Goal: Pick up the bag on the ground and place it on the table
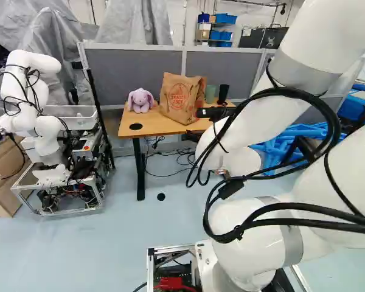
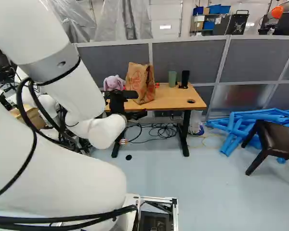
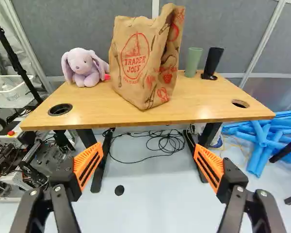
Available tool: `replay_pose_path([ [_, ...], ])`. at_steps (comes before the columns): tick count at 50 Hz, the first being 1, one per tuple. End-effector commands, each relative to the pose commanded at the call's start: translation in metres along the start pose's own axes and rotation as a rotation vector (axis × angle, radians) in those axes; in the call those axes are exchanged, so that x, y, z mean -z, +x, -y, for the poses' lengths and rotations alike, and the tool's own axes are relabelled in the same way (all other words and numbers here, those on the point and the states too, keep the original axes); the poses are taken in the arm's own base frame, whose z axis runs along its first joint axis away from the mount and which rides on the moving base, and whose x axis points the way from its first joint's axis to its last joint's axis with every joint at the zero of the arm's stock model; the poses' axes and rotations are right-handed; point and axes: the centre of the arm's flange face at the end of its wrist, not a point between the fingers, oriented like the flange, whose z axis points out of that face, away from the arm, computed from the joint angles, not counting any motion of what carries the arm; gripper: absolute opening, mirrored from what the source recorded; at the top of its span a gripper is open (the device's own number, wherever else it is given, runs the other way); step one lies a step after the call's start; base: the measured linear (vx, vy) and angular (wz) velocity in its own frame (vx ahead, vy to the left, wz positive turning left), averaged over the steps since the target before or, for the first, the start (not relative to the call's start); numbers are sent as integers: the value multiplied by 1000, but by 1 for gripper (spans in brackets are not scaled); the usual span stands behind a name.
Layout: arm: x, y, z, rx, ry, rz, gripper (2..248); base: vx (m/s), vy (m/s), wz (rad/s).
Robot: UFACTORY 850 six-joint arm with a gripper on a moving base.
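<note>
Paper bag (image 3: pixel 140 63) upright on table (image 3: pixel 199 107), beside plush rabbit (image 3: pixel 83 69); jaws released, spread wide apart

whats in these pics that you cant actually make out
- Inside of the paper bag: hidden by its own sides in all three views.
- Red thing beside the plush rabbit: largely covered by bag and rabbit in the wrist view, so what it is can't be told.
- Whitish thing on the floor: partly behind a table leg in the wrist view.
- Brown chair: cut off by the right base view's right edge.
</note>
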Motion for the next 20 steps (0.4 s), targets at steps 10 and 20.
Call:
replay_pose_path([
  [10,0,0,0,0,0,0,247,0,0,0],
  [20,0,0,0,0,0,0,247,0,0,0],
])
